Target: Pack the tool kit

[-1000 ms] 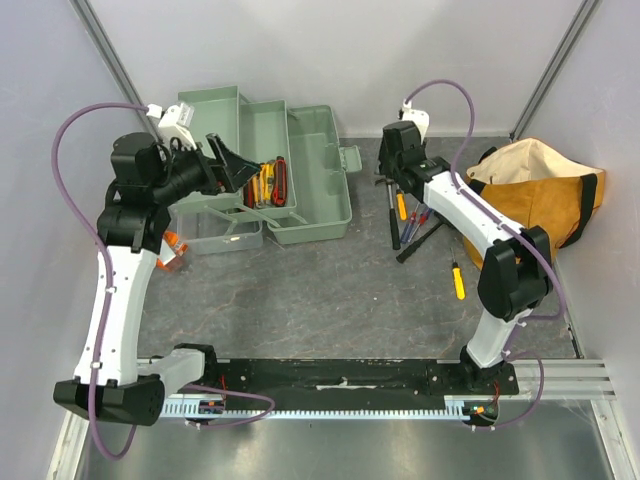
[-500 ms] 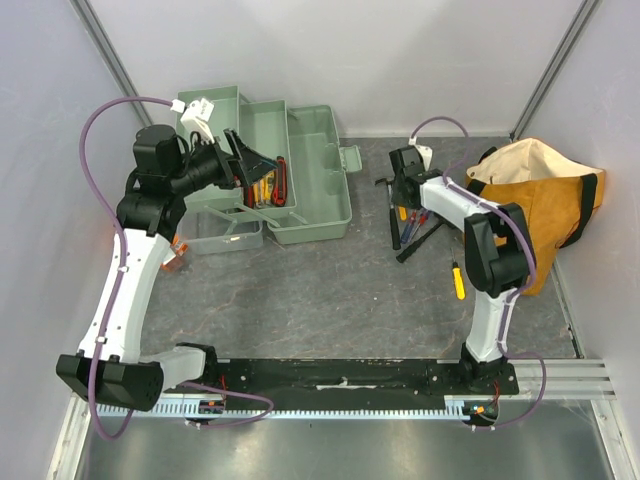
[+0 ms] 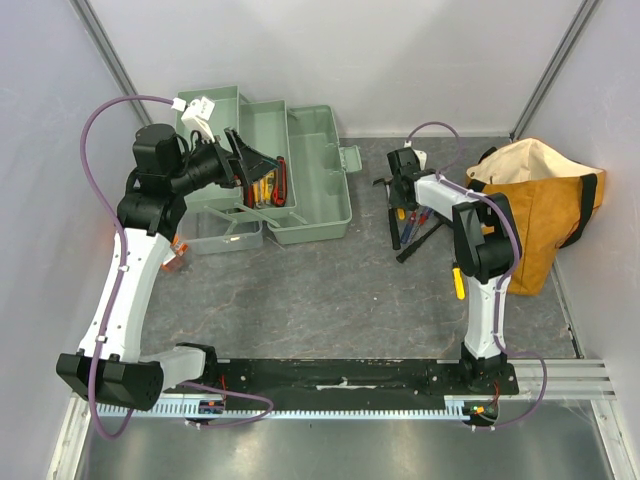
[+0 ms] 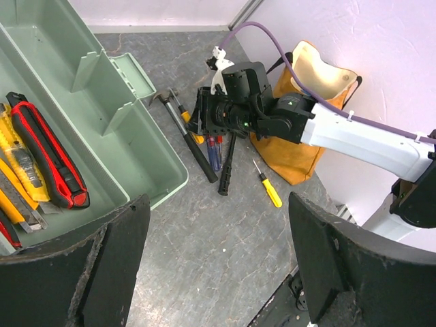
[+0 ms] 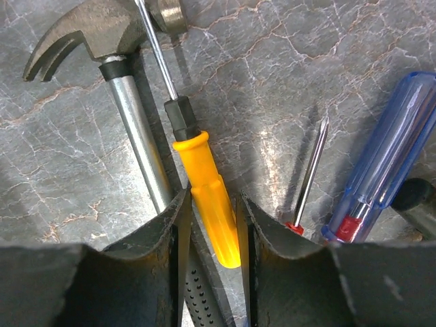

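While the left pincer (image 4: 216,225) hangs wide apart over the pale green plastic toolbox (image 4: 102,102), the right pincer (image 5: 212,197) is closing on a yellow-handled screwdriver (image 5: 199,158).

The grey veined tabletop (image 3: 330,290) carries an open pale green toolbox (image 3: 320,195) at far left and an orange-tan bag (image 3: 540,215) at right. Between them lie a hammer (image 5: 95,30), a yellow-handled screwdriver (image 5: 208,204) just beside it, other screwdrivers (image 5: 381,157) — and one lone screwdriver (image 3: 458,281) nearer.
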`<state>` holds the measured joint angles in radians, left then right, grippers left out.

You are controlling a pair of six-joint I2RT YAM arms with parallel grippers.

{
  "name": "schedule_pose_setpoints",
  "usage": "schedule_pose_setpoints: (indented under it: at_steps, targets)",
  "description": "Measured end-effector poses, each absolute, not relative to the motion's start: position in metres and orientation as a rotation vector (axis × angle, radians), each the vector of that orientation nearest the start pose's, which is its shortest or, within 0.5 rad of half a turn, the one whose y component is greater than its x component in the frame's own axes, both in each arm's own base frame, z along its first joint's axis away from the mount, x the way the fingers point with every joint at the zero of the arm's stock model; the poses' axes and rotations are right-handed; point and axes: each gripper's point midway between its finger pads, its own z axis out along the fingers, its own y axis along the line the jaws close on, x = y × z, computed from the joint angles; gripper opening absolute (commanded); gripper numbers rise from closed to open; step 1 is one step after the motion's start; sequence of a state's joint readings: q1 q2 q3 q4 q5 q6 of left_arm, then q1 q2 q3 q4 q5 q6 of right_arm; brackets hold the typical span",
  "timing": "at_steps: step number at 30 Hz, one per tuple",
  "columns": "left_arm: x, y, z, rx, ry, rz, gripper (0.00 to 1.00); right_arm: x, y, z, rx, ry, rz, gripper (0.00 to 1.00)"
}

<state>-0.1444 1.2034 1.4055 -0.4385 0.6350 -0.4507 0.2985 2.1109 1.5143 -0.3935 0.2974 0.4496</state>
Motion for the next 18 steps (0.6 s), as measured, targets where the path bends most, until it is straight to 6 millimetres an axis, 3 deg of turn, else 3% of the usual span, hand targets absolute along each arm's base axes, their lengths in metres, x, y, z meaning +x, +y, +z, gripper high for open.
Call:
schedule_pose_setpoints:
  at_steps: [8, 14, 18]
  targets:
    - [0.322, -0.167, 0.384, 0.189, 1.863, -0.990, 0.87, 0.493, 0.117, 0.027, 0.256, 2.471, -0.069, 0.00]
    - [0.322, -0.168, 0.384, 0.190, 1.863, -0.991, 0.87, 0.494, 0.117, 0.033, 0.254, 2.462, -0.064, 0.00]
    - [0.322, -0.168, 0.383, 0.190, 1.864, -0.992, 0.87, 0.496, 0.125, 0.069, 0.246, 2.408, 0.018, 0.00]
